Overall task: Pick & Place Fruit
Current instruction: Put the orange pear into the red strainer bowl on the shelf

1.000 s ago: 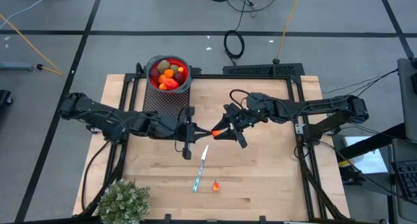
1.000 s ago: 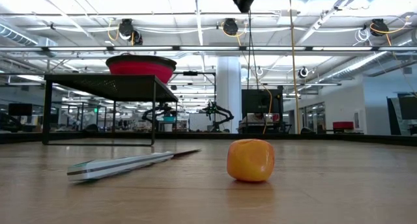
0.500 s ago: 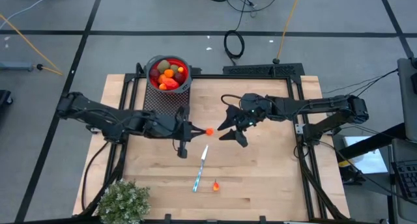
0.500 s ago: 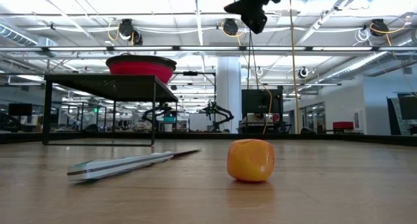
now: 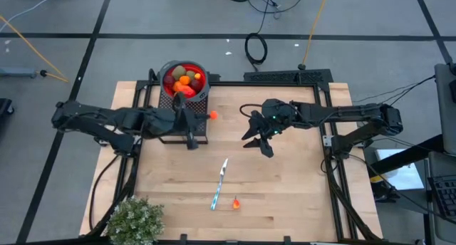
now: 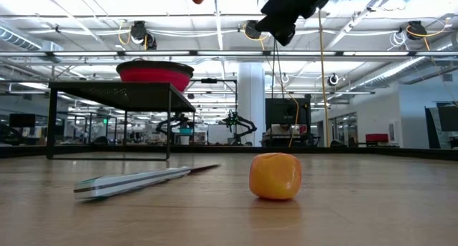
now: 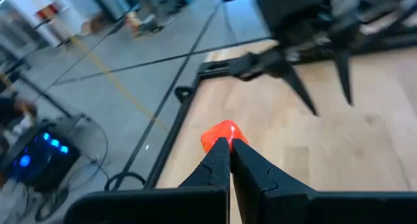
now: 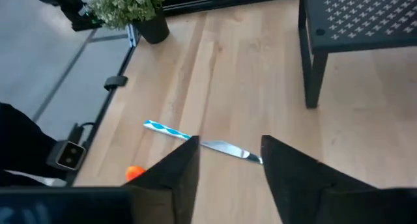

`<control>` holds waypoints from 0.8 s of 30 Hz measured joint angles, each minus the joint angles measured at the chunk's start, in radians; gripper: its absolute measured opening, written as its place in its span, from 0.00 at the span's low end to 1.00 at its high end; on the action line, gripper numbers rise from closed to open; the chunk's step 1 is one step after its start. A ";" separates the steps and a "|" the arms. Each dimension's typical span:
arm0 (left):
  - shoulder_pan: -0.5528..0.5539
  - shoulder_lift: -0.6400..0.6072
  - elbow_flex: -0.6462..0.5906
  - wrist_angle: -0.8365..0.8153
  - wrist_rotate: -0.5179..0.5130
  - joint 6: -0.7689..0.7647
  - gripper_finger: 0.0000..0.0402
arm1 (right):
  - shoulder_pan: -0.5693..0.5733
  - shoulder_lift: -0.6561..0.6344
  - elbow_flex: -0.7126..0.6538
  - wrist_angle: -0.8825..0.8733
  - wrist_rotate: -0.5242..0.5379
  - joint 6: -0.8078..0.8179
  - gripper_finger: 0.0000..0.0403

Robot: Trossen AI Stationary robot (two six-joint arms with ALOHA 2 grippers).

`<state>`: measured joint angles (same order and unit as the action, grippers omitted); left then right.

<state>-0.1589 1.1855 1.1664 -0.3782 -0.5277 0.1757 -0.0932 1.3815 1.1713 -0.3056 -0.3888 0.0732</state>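
One orange-red fruit piece [image 5: 213, 115] rides clamped in the left end effector [image 5: 208, 116], now nearer the bowl [image 5: 202, 71]; another piece [image 5: 236, 201] lies on the counter [image 5: 285, 188]; the right end effector [image 5: 254, 134] stands apart.

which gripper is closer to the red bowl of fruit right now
Left. The left gripper, shut on a small orange fruit piece, is beside the bowl on its black stand. The right gripper, open and empty, hangs farther off over the middle of the table.

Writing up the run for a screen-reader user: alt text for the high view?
Seen from above, the left end effector holds a small red-orange toy fruit piece beside a raised black mesh stand carrying a round fruit-filled bowl. The right end effector hangs open above the wooden table.
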 joint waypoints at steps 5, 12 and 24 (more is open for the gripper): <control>0.070 -0.025 0.001 -0.035 0.000 -0.058 0.00 | -0.018 0.000 0.000 0.000 -0.004 -0.059 0.21; 0.171 -0.009 0.105 -0.227 0.011 -0.148 0.00 | -0.026 -0.001 0.000 0.000 -0.005 -0.115 0.01; 0.350 0.018 0.296 -0.486 0.042 -0.245 0.00 | -0.045 -0.100 -0.001 -0.007 0.000 -0.167 0.00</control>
<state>0.1907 1.2031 1.4620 -0.8642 -0.4858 -0.0691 -0.1382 1.2819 1.1706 -0.3131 -0.3885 -0.0939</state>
